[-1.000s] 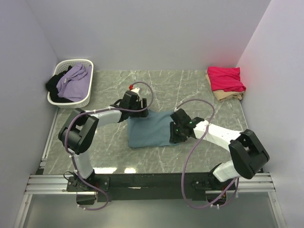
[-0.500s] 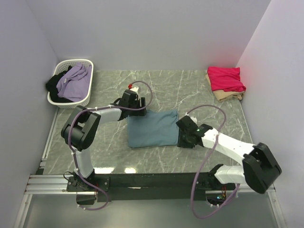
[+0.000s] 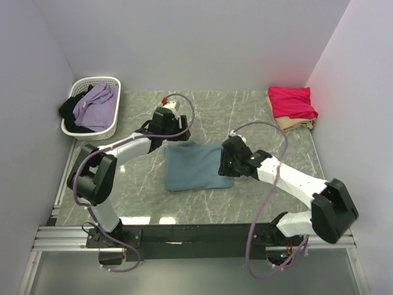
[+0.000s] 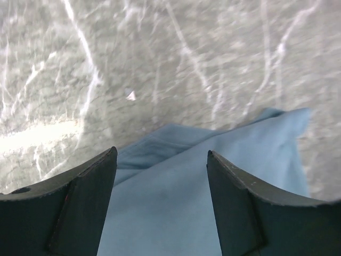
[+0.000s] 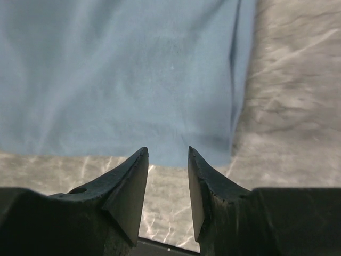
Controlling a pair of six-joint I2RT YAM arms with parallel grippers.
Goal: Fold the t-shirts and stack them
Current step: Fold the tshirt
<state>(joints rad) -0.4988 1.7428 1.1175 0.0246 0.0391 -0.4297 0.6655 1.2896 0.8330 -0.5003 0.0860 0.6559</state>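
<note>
Folding the dusty teal-blue t-shirt (image 3: 191,166) in the middle of the worktop (image 3: 221,107), lying there as a rough rectangle between the two arms. Hovering the left end effector (image 4: 160,156) just above the shirt's far edge, spread wide and gripping nothing, with cloth showing beneath the fingers. Poising the right end effector (image 5: 167,152) at the shirt's right edge with only a narrow gap between its jaws. Also empty: bare stone showing through that gap, the hem lying just beyond the tips.

Likely running a few risks from here:
- Pinching only the top layer and peeling the fold open when lifting.
- Nudging the hem with the narrow right jaws instead of taking it, and bunching the cloth.
- Dragging the shirt across the smooth stone by pulling unevenly from two sides, skewing the rectangle.
- Later, knocking the finished pile askew when setting this shirt down. That pile is the crimson-pink t-shirt (image 3: 291,101) resting on the beige t-shirt (image 3: 296,125) at the far right corner.

Working on grey-green marbled stone, slick-looking and catching glare near the front. Boxed in by pale lavender walls on three sides. Sharing the space with a white slatted basket (image 3: 116,110) at the far left, holding lilac and black garments.
</note>
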